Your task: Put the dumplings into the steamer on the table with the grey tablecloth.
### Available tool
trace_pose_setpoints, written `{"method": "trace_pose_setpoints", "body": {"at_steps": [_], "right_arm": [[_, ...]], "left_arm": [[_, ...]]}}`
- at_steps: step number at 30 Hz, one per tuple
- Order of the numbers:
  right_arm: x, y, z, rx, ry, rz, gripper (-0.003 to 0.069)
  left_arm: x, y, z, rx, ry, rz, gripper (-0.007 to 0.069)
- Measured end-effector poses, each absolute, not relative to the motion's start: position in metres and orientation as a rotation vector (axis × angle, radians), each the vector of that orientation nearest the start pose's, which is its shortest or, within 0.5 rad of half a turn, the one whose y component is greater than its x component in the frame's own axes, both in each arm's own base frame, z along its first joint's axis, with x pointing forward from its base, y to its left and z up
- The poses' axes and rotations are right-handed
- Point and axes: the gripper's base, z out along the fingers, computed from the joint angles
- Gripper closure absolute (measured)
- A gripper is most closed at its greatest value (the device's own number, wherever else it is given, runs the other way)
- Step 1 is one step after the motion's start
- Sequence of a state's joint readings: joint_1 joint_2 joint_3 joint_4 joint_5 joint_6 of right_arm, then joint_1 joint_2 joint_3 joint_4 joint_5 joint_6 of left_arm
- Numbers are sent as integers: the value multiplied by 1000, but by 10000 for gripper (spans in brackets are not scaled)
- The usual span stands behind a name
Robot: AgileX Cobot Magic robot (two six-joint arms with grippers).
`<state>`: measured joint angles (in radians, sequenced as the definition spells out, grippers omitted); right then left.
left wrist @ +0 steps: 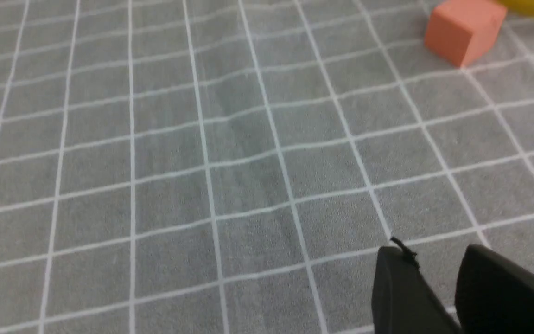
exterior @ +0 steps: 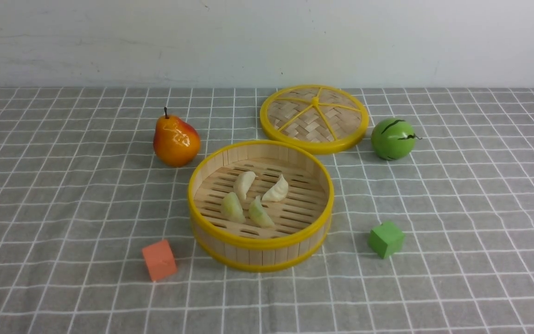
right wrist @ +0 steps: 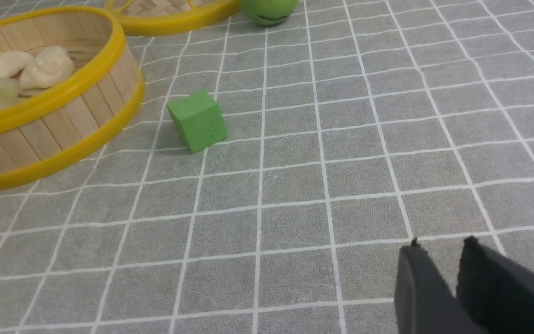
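Four pale pleated crescent dumplings (exterior: pixel 254 198) lie inside the round bamboo steamer with yellow rims (exterior: pixel 261 241) on the grey grid-clothed counter (exterior: pixel 457 278). Left fingers (left wrist: pixel 399 287) and right fingers (right wrist: pixel 417 287) stand slightly parted, holding nothing.

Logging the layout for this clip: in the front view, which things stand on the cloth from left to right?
Orange cube → pear → steamer → green cube → green ball. The woven lid overlaps the steamer's span, so it is left out.
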<state>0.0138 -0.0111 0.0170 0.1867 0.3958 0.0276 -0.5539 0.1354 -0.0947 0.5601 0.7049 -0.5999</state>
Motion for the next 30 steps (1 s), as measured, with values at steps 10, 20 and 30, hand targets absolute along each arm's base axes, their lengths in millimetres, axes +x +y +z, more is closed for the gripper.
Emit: {"method": "trace_pose_setpoints", "body": {"at_steps": [10,20,30], "right_arm": [[52,7,173,128,1880,215,517],[52,7,173,128,1880,215,506],[52,7,173,127,1880,215,492]], "left_arm": [[51,-13,197,168,1756,-350,449],[55,-13,192,39,1643,-325,638],[53,-2,171,-187,1867,-168,638]]}}
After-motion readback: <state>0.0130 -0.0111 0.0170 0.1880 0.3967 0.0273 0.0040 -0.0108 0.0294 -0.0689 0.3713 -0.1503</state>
